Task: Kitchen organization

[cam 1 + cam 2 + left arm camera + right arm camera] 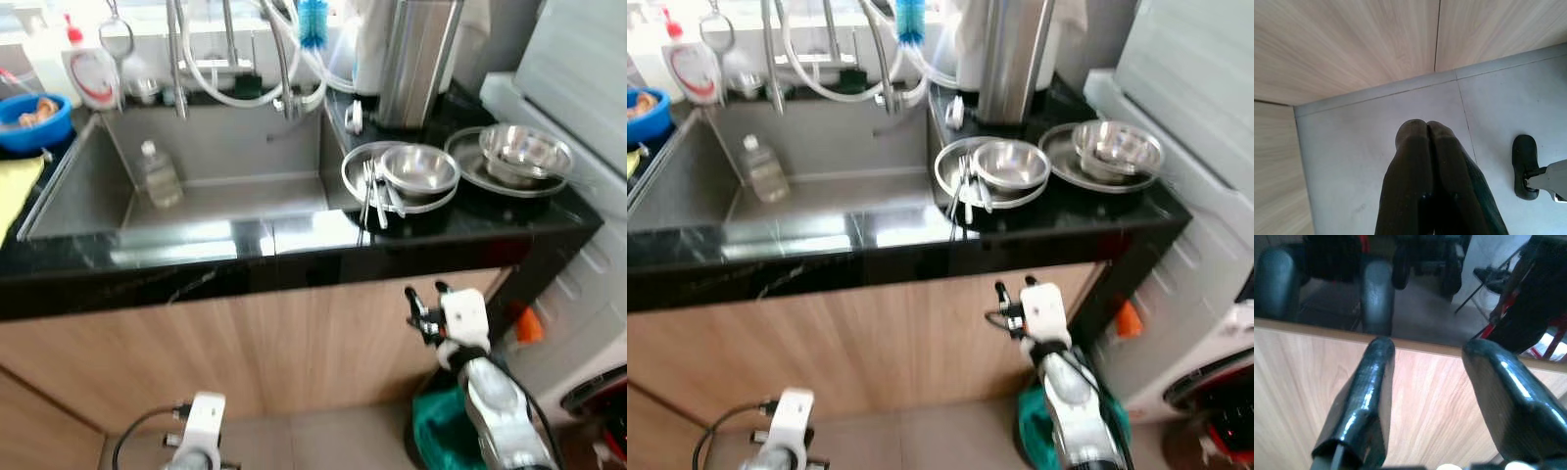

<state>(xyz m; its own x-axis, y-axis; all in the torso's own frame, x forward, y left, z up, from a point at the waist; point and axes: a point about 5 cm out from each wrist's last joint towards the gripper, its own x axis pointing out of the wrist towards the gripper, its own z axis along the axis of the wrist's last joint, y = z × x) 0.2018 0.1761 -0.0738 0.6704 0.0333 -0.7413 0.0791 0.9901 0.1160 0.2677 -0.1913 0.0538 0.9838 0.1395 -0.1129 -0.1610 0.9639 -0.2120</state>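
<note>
Kitchen organization, apparently not begun. Steel bowls point(419, 168) and forks point(372, 191) sit on the counter point(294, 245) right of the sink point(225, 191). Right gripper point(1425, 377), open and empty, faces the cabinet front point(294, 343); left gripper point(1428, 128), closed and empty, hangs over the floor point(1352, 142).

You face a glossy black stone counter point(294, 257) above pale wood cabinet fronts point(245, 352). Set into it is a steel sink point(225, 157), with a clear plastic bottle point(160, 174) standing in the basin. To its right, on the counter, sit a steel plate point(364, 176) carrying a bowl point(419, 168) and forks point(372, 191), then another plate point(470, 162) stacked with bowls point(524, 149). A blue bowl point(34, 122) rests at the far left.
</note>
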